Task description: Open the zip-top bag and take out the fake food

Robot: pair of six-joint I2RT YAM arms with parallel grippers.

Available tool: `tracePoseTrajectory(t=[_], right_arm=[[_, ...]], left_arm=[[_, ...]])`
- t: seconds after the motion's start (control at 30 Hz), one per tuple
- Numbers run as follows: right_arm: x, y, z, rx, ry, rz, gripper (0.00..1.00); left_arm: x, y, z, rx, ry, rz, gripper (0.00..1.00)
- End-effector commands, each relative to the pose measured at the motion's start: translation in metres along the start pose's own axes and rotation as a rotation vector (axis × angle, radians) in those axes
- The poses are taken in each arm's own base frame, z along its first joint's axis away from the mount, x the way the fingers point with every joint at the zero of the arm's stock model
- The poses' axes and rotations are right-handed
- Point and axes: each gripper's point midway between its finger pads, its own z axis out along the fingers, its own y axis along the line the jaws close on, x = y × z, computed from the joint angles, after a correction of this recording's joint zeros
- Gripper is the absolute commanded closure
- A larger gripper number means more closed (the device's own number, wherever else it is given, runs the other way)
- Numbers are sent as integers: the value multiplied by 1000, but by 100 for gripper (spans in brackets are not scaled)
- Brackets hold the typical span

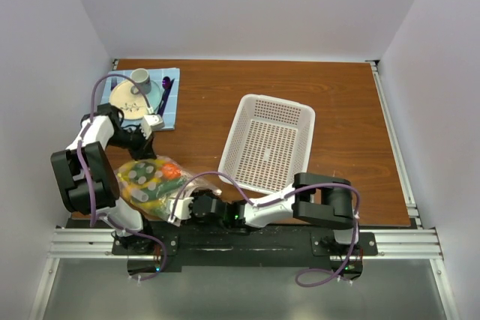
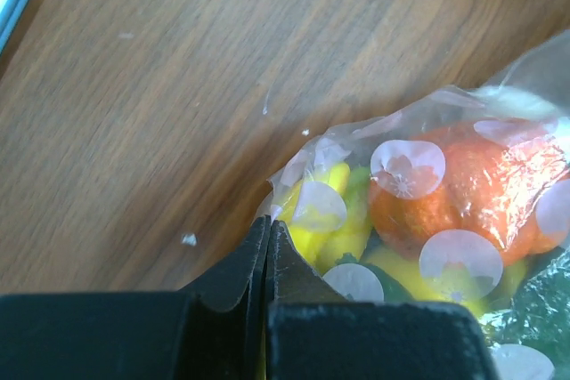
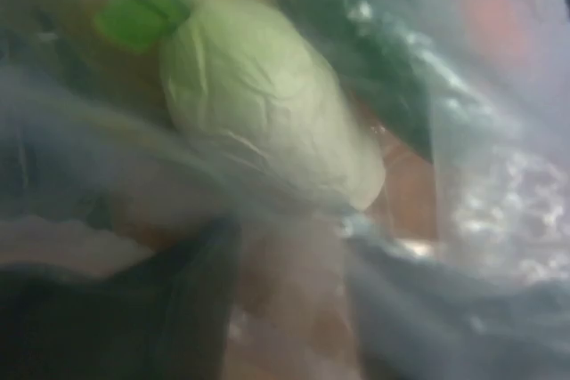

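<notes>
The zip-top bag (image 1: 150, 183) lies at the near left of the table, clear with pale dots, full of fake food (image 2: 445, 193). An orange tomato (image 1: 171, 171) and yellow pieces (image 2: 334, 220) show through the film. My left gripper (image 1: 140, 157) is at the bag's far left edge. Its jaws are shut, tips (image 2: 267, 224) pinching the corner of the bag (image 2: 307, 162). My right gripper (image 1: 184, 204) is pushed against the bag's near right end. Through blurred film its fingers (image 3: 178, 309) stand apart, below a cream-white piece (image 3: 267, 104).
A white mesh basket (image 1: 268, 142) stands in the middle of the table, right of the bag. A blue mat (image 1: 169, 103) at the back left carries a plate (image 1: 129, 99) and a cup (image 1: 140, 77). White walls close in the sides.
</notes>
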Motion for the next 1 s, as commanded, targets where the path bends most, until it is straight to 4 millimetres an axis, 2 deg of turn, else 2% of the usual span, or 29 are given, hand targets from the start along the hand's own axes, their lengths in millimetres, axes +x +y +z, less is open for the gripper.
tracePoseTrajectory(t=[0.0,0.13,0.2,0.37,0.43,0.47,0.53,0.57,0.6,0.7,0.77,0.8,0.83,0.9,0.97], right_arm=[[-34,-21,11,81,-93,9,3],[-28,-17,23,57,-59,6,1],[-19,-13,29,50,-33,14,1],[-12,-13,26,11,-29,74,1],[-13,-14,18,-13,-36,100,20],[-12,-15,15,-17,-34,104,44],[-14,-17,4,-21,-37,128,62],[-13,-19,0,-20,-33,136,82],[-15,-23,-9,-17,-39,145,89],[-3,-20,-24,-33,-7,178,95],[-9,-28,-37,-19,-24,217,96],[-2,-27,-44,-20,-3,220,96],[-9,-37,-53,12,-21,245,95],[-8,-48,-62,50,-8,260,93],[-10,-59,-70,92,17,274,93]], left_arm=[[-6,-21,12,53,-9,20,100],[-10,-29,18,85,-12,22,100],[-11,-31,18,88,-10,29,100],[-10,-27,17,76,8,35,100],[-10,-24,16,64,13,37,100],[-11,-20,14,48,11,39,100],[-14,-13,11,26,5,35,100],[-16,-6,8,5,1,30,100],[-17,-2,7,-6,-4,23,100],[-18,18,-2,-61,-17,4,100],[-13,32,-9,-112,-9,-13,100],[-12,41,-12,-142,-13,-18,100],[-10,47,-15,-166,-12,-25,100],[-2,60,-21,-219,7,-40,100],[2,65,-24,-239,14,-53,100]])
